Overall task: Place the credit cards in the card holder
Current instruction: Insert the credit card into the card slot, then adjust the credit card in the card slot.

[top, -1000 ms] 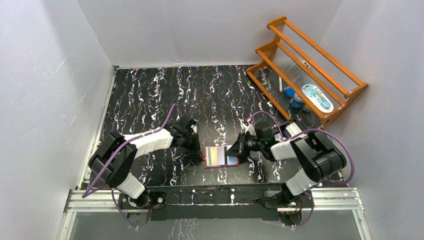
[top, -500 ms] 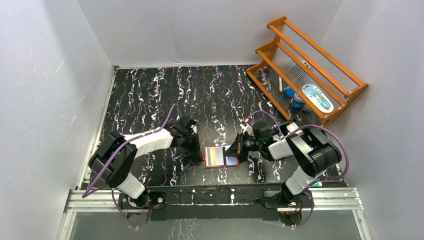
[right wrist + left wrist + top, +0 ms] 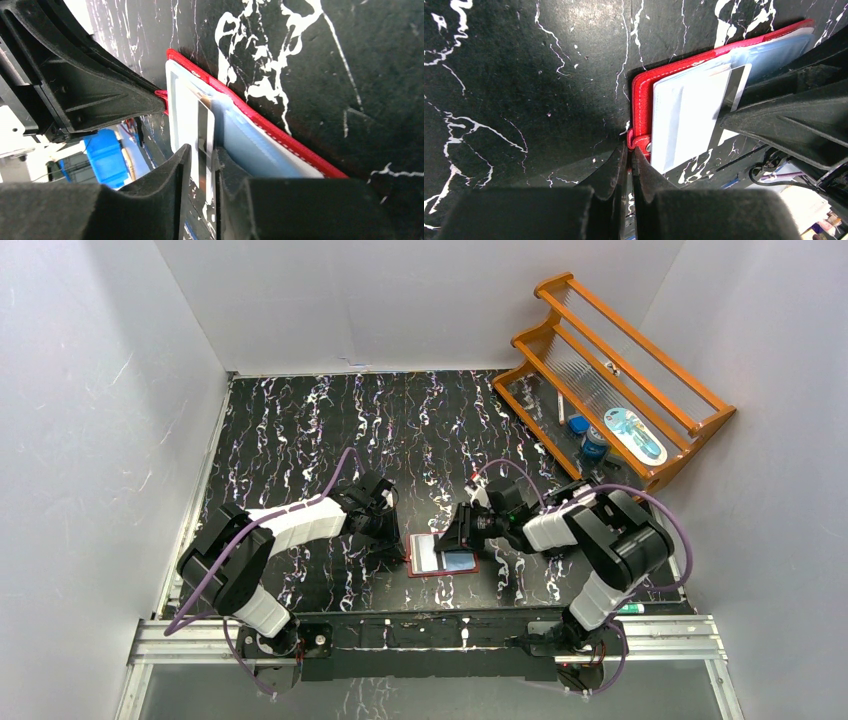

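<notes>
Holder [image 3: 443,558] lay open on the counter [image 3: 300,420], lower centre of the top view. Left end effector [image 3: 630,151] was pinched on its red edge tab — right end effector [image 3: 202,152] was opening around a pale card [image 3: 195,120] lying over the clear pockets.

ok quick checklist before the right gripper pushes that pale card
1. left gripper pinching the card holder by its red edge: ok
2. right gripper shut on the pale card: no, it is opening
3. card holder lying open on the table: ok
4. pale card roughly in line with the card holder's edges: ok
5. pale card's leading edge inside a clear pocket: cannot tell
</notes>
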You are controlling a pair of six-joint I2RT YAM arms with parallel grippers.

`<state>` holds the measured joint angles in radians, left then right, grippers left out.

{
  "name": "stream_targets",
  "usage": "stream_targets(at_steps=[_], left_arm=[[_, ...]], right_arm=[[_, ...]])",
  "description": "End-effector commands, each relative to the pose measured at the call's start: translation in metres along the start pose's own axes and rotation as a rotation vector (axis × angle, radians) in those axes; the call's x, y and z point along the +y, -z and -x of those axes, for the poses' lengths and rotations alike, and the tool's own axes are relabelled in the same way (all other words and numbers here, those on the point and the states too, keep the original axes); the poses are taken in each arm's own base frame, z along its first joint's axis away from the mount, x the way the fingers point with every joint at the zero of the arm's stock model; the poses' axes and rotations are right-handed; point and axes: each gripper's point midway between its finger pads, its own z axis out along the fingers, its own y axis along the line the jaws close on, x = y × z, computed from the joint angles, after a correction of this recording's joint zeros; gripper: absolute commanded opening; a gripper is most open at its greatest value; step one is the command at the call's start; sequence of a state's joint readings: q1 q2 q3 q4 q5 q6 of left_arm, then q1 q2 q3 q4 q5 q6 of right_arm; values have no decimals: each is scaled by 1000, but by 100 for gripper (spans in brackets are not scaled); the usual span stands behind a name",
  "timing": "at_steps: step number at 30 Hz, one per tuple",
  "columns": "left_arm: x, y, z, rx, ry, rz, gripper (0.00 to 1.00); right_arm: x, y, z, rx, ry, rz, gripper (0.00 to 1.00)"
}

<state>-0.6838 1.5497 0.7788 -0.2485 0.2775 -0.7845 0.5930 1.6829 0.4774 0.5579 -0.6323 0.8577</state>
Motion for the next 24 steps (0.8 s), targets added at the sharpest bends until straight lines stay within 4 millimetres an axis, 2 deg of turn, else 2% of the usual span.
stream_targets(at_steps=[1,5,11,24], left_arm=[[-5,4,-2,18,-1,-17,2],[-4,3,-3,18,3,-15,2],[-5,4,-3,14,4,-19,2],[-7,5,-3,15,2,-28,3]], right_arm=[[-21,10,6,-48,4,-202,34],[-20,23,10,-72,17,-270,43],[-12,30,14,-88,31,-295,46],[10,4,8,-43,65,-272,41]])
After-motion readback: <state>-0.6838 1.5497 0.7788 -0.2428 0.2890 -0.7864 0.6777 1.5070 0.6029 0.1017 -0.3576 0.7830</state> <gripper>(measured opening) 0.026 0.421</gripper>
